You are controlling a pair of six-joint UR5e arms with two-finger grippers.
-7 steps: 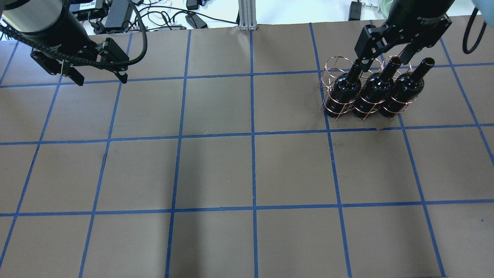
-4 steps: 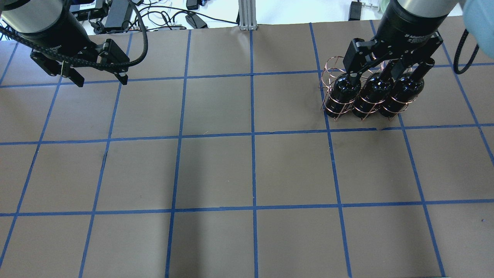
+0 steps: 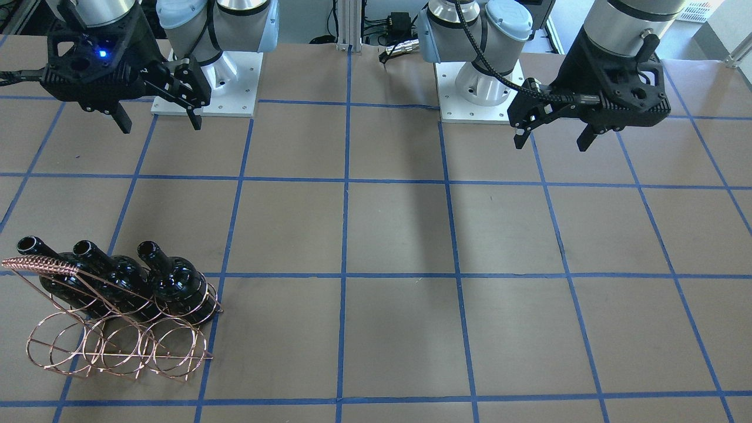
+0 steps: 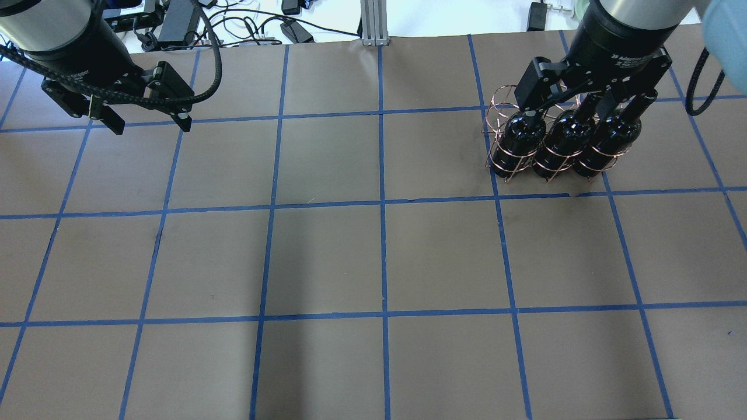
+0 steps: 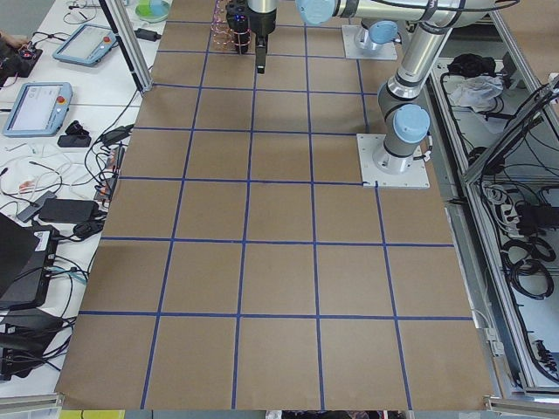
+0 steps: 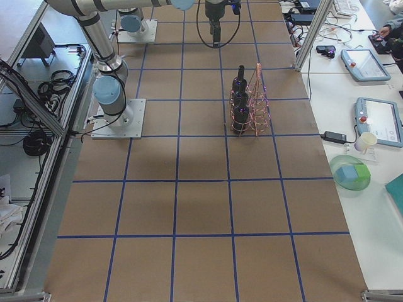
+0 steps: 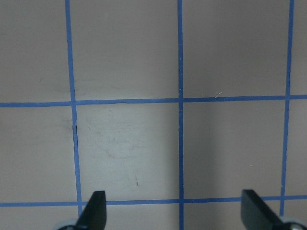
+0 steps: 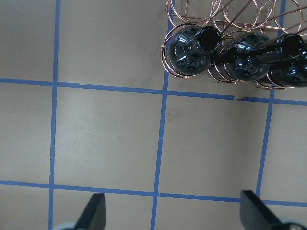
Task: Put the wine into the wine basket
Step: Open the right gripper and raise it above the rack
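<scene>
Three near-black wine bottles point(image 3: 173, 282) point(image 4: 607, 137) stand upright side by side in the row of the copper wire basket point(image 3: 117, 349) point(image 4: 502, 105) nearest the robot. Its far rings are empty. The basket's coil-wrapped handle point(image 3: 41, 264) slants over the bottles. My right gripper point(image 3: 160, 120) point(image 4: 569, 114) is open and empty, high above the table on the robot's side of the basket. The right wrist view shows its open gripper point(image 8: 173, 213) and the bottle mouths point(image 8: 207, 37) at the top edge. My left gripper point(image 3: 551, 143) point(image 4: 150, 124) point(image 7: 175, 213) is open and empty over bare table.
The table is brown paper with a blue tape grid point(image 4: 382, 204). The arm bases point(image 3: 482, 88) stand on white plates at the robot's edge. Cables and power bricks point(image 4: 175, 20) lie beyond the far edge. The basket also shows in the exterior right view point(image 6: 257, 100).
In the overhead view my open right gripper has shifted a little toward the robot across the bottle necks. My left gripper has shifted slightly. The bottles and basket have not moved.
</scene>
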